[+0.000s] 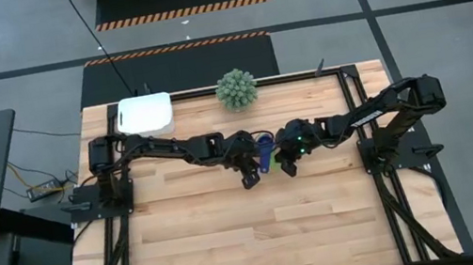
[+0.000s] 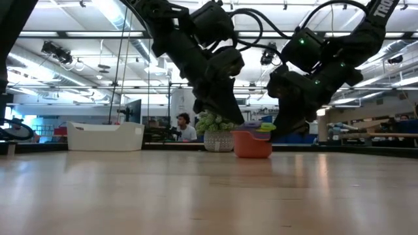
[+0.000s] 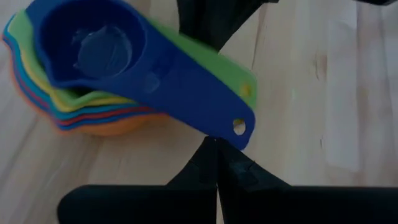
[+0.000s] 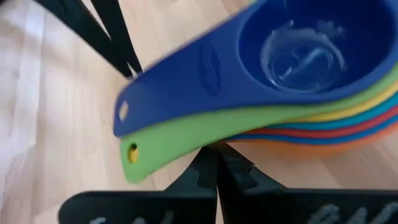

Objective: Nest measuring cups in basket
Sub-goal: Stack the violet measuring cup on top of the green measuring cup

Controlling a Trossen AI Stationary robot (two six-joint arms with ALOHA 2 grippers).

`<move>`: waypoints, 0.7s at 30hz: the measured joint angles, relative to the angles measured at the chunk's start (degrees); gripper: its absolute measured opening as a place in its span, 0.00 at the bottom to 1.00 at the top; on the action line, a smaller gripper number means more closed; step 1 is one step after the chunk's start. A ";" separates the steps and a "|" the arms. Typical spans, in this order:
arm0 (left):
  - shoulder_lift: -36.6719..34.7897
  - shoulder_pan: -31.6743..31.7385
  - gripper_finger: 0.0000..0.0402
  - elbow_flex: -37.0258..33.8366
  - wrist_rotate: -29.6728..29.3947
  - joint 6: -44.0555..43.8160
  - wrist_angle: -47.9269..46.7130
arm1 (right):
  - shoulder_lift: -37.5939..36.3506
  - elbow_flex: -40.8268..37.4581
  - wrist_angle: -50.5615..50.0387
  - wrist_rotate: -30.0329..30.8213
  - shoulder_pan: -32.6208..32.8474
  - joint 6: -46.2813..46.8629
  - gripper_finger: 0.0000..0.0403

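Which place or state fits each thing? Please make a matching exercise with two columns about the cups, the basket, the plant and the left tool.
Things:
1. measuring cups
2. basket
3. plant
4. left tool

Places or states:
A. at the far edge of the table, near the middle
B. shut, holding nothing, beside the stack
C. stacked on the table between the two tools, a blue cup on top
D. at the far left corner of the table, with no cup seen in it

Pairs: 1-C, 2-D, 3-A, 4-B
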 joint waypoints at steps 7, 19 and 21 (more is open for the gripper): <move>0.00 -0.14 0.00 0.01 -0.01 -0.27 1.92 | -0.02 0.02 1.78 0.00 0.00 0.00 0.00; -0.95 0.11 0.00 0.04 -2.55 2.37 -5.08 | -0.15 0.02 0.29 0.00 0.00 0.86 0.00; -1.58 0.43 0.00 0.21 -3.49 2.76 -7.71 | -0.15 0.02 -0.48 -0.09 0.00 1.53 0.00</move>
